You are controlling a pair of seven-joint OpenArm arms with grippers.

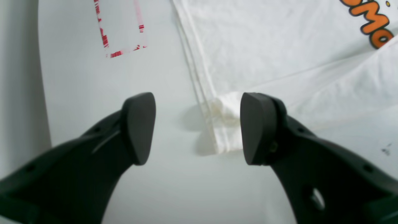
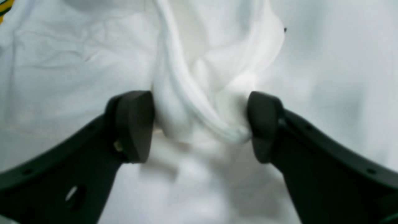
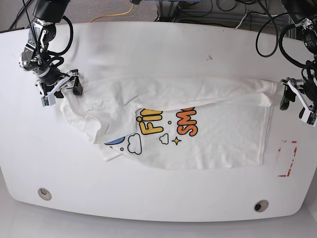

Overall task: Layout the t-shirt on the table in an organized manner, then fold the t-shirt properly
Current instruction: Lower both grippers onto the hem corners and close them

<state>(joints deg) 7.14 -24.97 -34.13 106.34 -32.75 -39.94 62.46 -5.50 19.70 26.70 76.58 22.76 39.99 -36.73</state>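
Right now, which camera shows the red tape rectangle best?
The base view: the whole red tape rectangle lies on the white table beside the shirt's hem. The left wrist view cuts off its top; the right wrist view misses it.

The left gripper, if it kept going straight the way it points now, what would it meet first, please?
Probably the corner hem of the t-shirt, lying between the open fingers of the left gripper, with the table just beneath; depth is uncertain.
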